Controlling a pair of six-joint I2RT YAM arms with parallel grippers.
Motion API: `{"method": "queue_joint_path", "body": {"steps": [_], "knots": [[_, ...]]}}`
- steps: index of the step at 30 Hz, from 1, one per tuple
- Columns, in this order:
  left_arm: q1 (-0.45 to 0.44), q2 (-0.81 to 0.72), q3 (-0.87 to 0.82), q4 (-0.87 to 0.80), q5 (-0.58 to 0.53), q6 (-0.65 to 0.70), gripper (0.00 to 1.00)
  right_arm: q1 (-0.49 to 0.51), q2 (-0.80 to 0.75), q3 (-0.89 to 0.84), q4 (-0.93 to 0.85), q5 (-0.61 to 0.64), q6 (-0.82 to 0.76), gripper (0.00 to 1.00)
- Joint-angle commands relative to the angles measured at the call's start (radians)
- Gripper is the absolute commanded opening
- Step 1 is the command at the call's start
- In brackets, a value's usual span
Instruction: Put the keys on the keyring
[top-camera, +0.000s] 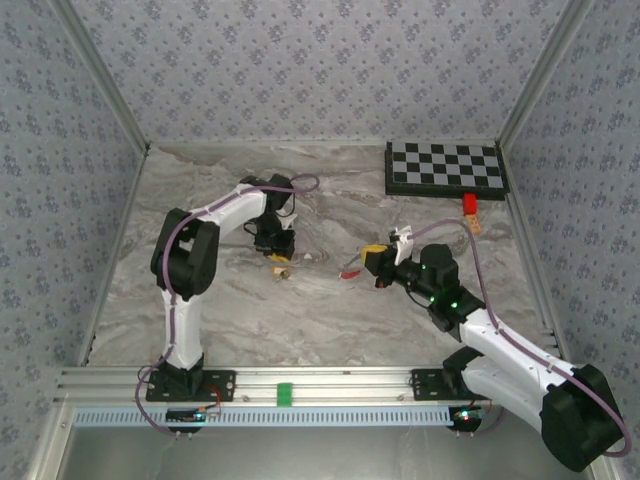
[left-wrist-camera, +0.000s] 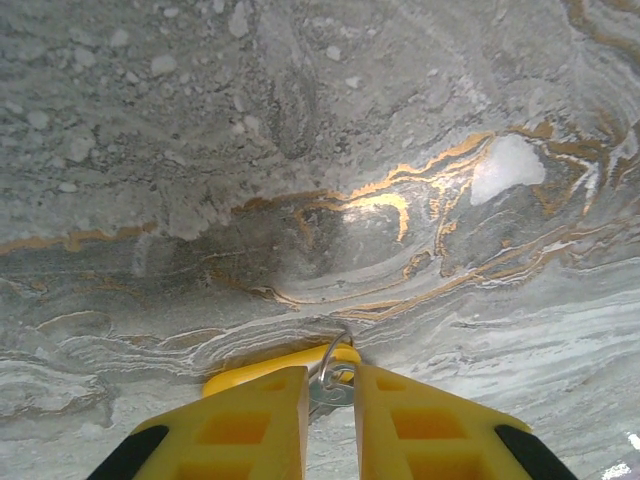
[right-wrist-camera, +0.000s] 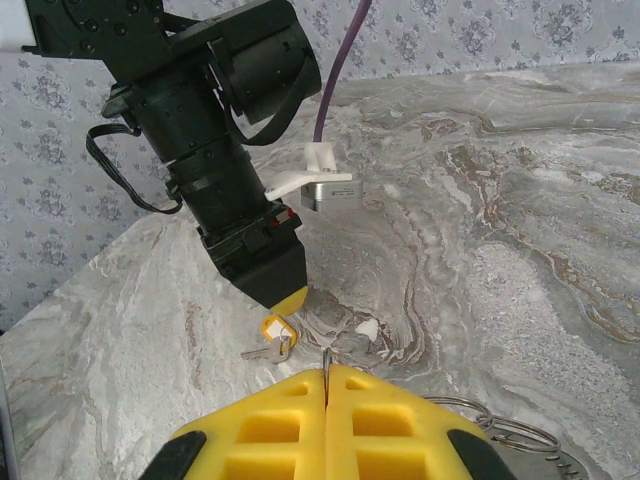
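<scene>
The key with the orange-yellow head (right-wrist-camera: 273, 329) rests on the marble, its silver blade pointing left. My left gripper (left-wrist-camera: 330, 375) comes down on it from above and is partly open over its small ring and silver head, with the yellow head (left-wrist-camera: 245, 370) poking out past the fingertips. The top view has that gripper (top-camera: 277, 248) left of centre, the key (top-camera: 283, 269) just below it. My right gripper (right-wrist-camera: 328, 372) is shut on the thin wire of the keyring (right-wrist-camera: 498, 430), whose loops show under the right finger. Its red tag (top-camera: 350, 270) hangs left of the right gripper (top-camera: 373, 258).
A checkerboard (top-camera: 445, 168) lies at the back right, with a red block (top-camera: 468, 203) and a small tan thing (top-camera: 477, 226) in front of it. Patterned walls close in the marble table (top-camera: 250, 320) on three sides. The two grippers stand about a hand's width apart.
</scene>
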Motion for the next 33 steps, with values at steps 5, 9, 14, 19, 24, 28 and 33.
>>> {"method": "queue_joint_path", "body": {"steps": [5,9,14,19,24,28,33], "knots": [[-0.014,0.041,0.008,-0.049,-0.008,0.021,0.20,-0.002,-0.009,0.005,0.004,0.007,-0.005,0.00],[-0.018,0.043,0.008,-0.050,-0.008,0.021,0.20,-0.003,-0.011,0.005,0.003,0.007,-0.006,0.00],[-0.024,0.048,0.010,-0.051,-0.001,0.023,0.20,-0.002,-0.012,0.005,0.002,0.009,-0.007,0.00],[-0.029,0.051,0.008,-0.055,0.011,0.027,0.19,-0.002,-0.012,0.006,0.002,0.009,-0.007,0.00],[-0.031,0.048,0.008,-0.052,0.027,0.028,0.19,-0.002,-0.010,0.004,0.002,0.009,-0.007,0.00],[-0.032,0.048,0.008,-0.052,0.030,0.029,0.19,-0.002,-0.011,0.005,0.002,0.009,-0.007,0.00],[-0.033,0.054,0.013,-0.055,0.020,0.029,0.18,-0.002,-0.010,0.005,0.002,0.011,-0.007,0.00]]}}
